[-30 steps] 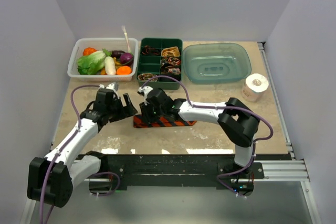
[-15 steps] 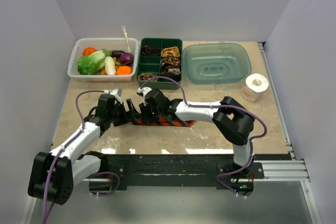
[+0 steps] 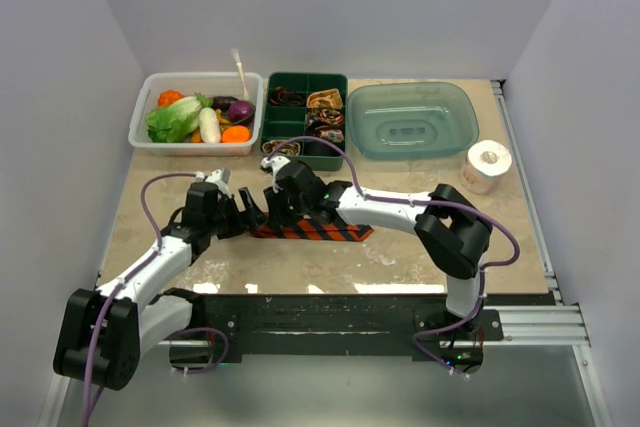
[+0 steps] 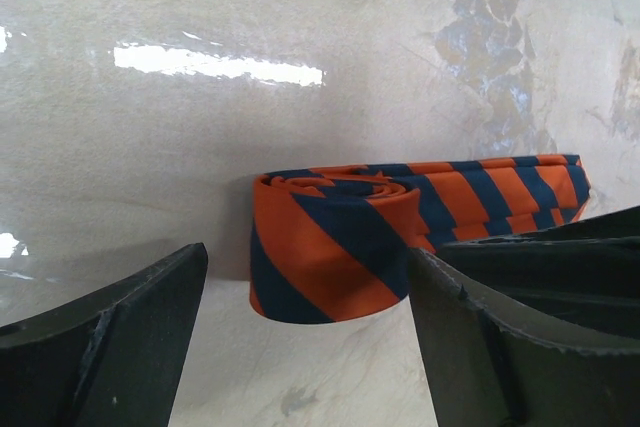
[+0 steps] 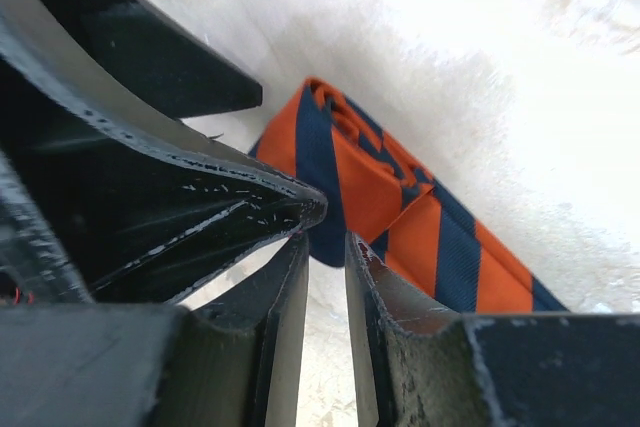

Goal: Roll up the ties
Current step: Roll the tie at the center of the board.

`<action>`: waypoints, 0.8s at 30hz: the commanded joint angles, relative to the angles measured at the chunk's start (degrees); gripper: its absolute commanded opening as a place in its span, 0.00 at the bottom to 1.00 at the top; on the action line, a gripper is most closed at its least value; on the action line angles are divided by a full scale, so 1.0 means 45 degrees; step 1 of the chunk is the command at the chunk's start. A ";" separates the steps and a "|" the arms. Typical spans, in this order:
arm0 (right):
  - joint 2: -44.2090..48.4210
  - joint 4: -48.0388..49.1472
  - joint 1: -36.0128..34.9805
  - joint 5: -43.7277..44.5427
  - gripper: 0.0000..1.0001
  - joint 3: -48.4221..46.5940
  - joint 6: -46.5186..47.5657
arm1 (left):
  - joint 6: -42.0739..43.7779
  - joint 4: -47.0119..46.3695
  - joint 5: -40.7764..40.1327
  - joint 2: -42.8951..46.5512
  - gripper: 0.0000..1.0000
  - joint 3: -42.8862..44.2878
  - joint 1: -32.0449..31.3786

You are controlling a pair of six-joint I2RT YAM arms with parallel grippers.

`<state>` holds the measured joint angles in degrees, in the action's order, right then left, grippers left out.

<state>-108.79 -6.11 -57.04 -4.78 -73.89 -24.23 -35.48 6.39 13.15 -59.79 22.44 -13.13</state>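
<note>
Bright, soft-shadowed; glare on tabletop

Woven cloth tie — matt; marbled tabletop — glossy, smooth.

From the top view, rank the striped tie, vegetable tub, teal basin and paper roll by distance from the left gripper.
From the left gripper:
1. striped tie, right at its fingertips.
2. vegetable tub, back left.
3. teal basin, back right.
4. paper roll, far right edge.

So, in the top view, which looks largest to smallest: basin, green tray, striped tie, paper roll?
basin
green tray
striped tie and paper roll: alike, tie partly hidden
</note>
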 commanded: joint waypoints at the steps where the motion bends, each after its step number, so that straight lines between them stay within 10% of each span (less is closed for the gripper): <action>1: -0.0041 -0.0186 0.0057 0.0436 0.27 -0.0807 0.0306 | -0.0259 -0.0796 -0.0128 0.0220 0.86 -0.0239 0.0104; 24: -0.1605 0.0692 0.0720 0.0301 0.26 0.0245 0.0286 | -0.0728 -0.2865 0.0164 0.0553 0.84 -0.1470 0.0338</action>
<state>-114.41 -4.12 -56.05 -3.05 -75.96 -23.99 -37.80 -0.34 12.49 -57.41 16.84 -12.27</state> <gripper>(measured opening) 0.258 0.844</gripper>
